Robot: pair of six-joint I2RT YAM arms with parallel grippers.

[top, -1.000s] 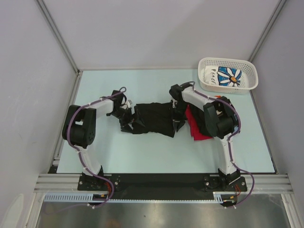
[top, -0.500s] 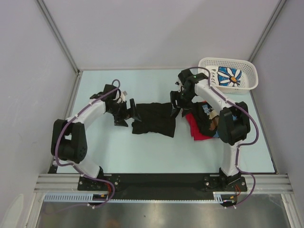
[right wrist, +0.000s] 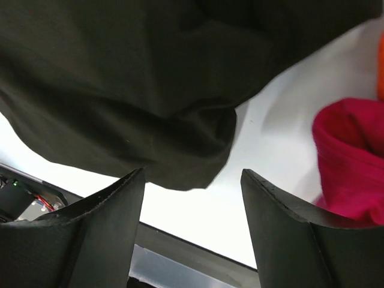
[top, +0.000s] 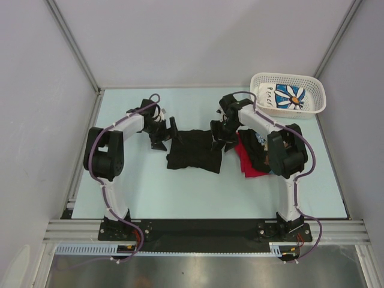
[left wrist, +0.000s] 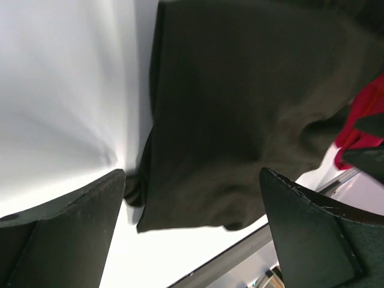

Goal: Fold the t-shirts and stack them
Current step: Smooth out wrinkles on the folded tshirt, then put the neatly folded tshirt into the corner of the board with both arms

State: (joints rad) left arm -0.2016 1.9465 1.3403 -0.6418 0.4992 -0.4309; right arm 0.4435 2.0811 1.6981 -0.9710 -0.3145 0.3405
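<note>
fingers [left wrist: 60, 234] spread, both sides — black t-shirt [top: 193, 150] between

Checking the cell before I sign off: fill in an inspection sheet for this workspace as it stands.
Surface: pale table, no stains seen.
Job's things: black shirt lying folded at centre; red shirt right of it, partly under the right arm; daisy shirt in the basket.
Clutter: nothing seen.
Grippers: left gripper, jaws open, at the black shirt's left edge; right gripper, jaws open, over its right edge; neither holds anything.
Cables: purple cable along each arm.
Surroundings: grey walls; metal rail at the near edge.
</note>
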